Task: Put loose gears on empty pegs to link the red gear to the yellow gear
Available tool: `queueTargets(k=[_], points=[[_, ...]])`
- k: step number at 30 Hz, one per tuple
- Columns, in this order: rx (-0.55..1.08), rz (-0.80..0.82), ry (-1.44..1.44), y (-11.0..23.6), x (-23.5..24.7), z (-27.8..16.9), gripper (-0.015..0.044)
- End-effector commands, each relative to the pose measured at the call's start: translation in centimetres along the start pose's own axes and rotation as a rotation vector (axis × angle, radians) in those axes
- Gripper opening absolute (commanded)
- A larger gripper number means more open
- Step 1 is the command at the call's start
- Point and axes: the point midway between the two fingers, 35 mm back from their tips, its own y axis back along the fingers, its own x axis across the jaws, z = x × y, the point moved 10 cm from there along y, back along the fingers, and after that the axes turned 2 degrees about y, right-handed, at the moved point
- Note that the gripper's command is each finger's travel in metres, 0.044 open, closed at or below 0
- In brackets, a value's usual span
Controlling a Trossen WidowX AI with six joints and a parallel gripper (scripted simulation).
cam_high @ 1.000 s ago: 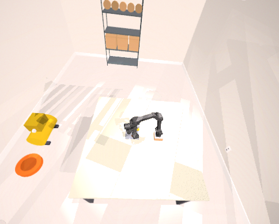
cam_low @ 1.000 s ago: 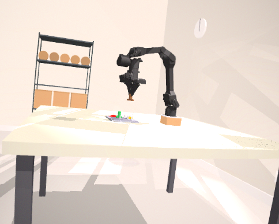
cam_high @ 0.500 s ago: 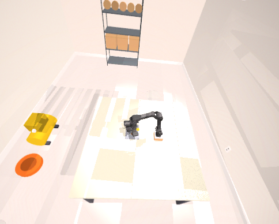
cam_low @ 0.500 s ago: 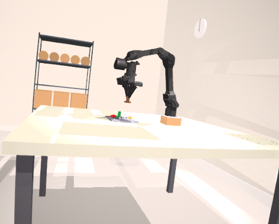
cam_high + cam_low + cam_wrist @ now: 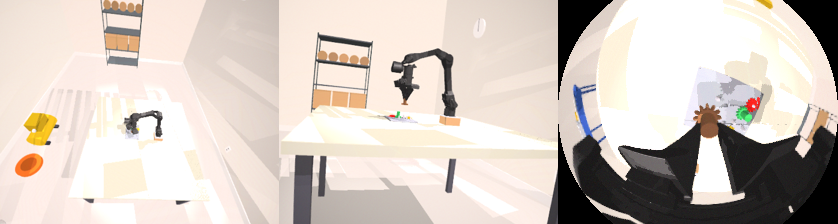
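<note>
Two gears, one red (image 5: 392, 116) (image 5: 752, 104) and one green (image 5: 398, 115) (image 5: 744, 114), sit beside each other on the grey board (image 5: 402, 121) (image 5: 711, 90), and going left to right in the exterior view we meet the red one first. We see the green gear's upright handle standing taller than anything else on the board. Next comes our gripper (image 5: 404, 99) (image 5: 708, 126), pointing down above the board, its fingers closed on the handle of a brown gear (image 5: 404, 103) (image 5: 707, 117), which hangs in the air with its teeth lowermost, touching neither board nor table (image 5: 124, 179) (image 5: 417, 150). Further right we find the yellow gear (image 5: 138, 129) (image 5: 408, 118) on the board, small and partly hidden by our fingers in the wrist view. Rightmost, our arm (image 5: 159, 122) (image 5: 448, 75) rises from an orange-sided block (image 5: 158, 138) (image 5: 449, 120) on the table.
</note>
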Motion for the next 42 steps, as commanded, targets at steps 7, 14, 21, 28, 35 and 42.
queueTargets(k=[7, 14, 21, 28, 35, 42], points=[[0.004, -0.001, 0.003, -1.1, -2.1, -1.2, 0.0], [0.005, -0.003, 0.003, -1.8, -3.5, -2.1, 0.0], [0.006, -0.004, 0.004, -2.5, -4.8, -3.1, 0.0], [0.008, -0.005, 0.004, -3.2, -6.1, -4.1, 0.0], [0.009, -0.007, 0.004, -3.9, -7.2, -5.2, 0.0], [0.01, -0.007, 0.004, -4.3, -7.9, -6.0, 0.0]])
